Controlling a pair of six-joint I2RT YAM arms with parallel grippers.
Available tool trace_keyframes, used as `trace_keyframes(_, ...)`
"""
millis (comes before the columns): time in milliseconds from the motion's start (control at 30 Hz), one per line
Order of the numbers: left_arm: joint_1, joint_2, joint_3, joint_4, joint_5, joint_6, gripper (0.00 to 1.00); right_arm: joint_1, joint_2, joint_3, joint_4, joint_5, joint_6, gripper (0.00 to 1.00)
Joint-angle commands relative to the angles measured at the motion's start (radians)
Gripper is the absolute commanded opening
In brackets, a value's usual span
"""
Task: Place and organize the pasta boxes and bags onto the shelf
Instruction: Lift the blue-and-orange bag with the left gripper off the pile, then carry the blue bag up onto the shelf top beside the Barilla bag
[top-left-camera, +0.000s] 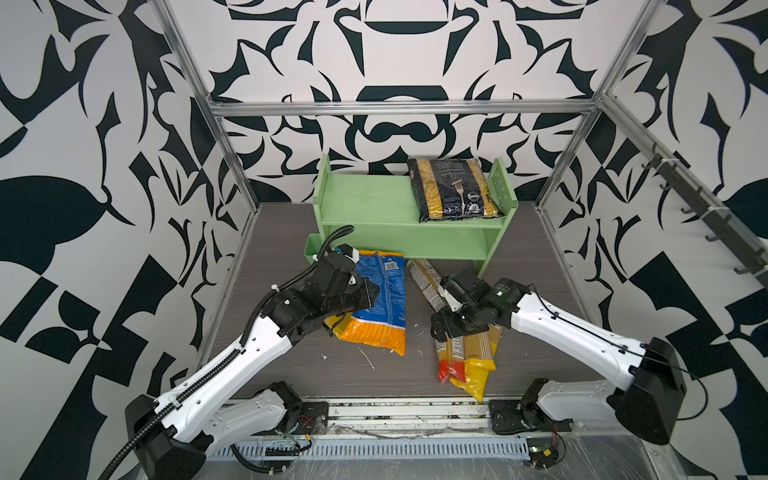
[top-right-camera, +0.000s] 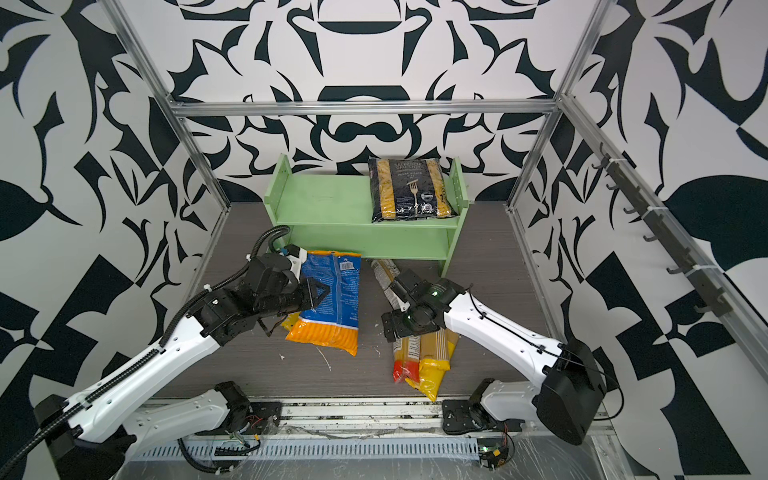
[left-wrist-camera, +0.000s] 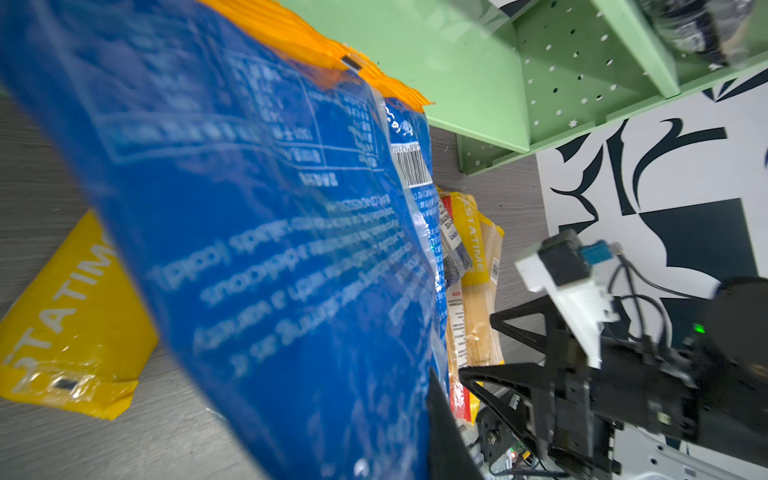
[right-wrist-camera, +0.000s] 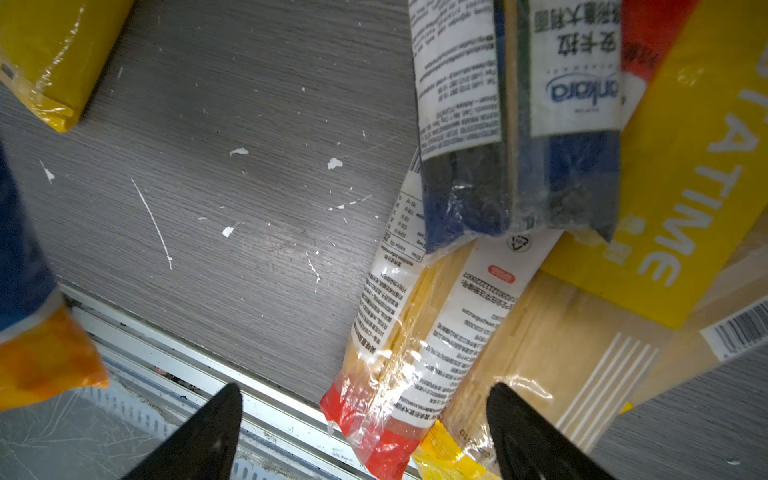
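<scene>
Right wrist view: red-ended spaghetti pack (right-wrist-camera: 386, 374) lies between spread jaws

Left arm stretched forward and low, wrist rolled sideways. Left gripper (top-left-camera: 371, 296) pinched tight on the edge of the blue-orange bag (top-left-camera: 388, 311), bag body just ahead of its fingers. Right arm reaches inward, elbow raised, wrist bent steeply down. Right gripper (right-wrist-camera: 365, 397) points downward, jaws spread wide, black fingertips (right-wrist-camera: 216, 419) well apart, nothing clamped between them.
</scene>
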Motion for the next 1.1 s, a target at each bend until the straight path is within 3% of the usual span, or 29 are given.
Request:
trace_keyframes(0, 0.007, -0.036, 0.112, -0.022, 0.005, 0.025, 0.0, 0.001, 0.015, 0.06, 0.013, -0.007, -0.026, 0.94)
trace_keyframes(633, 0.047, 0.029, 0.413, -0.263, -0.007, 0.075, 0.0, 0.001, 0.077, 0.106, 0.02, -0.017, -0.041, 0.94)
trace_keyframes(1067, 0.092, 0.134, 0.627, -0.302, 0.09, 0.119, 0.0, 0.001, 0.06, 0.087, 0.036, -0.01, -0.011, 0.93)
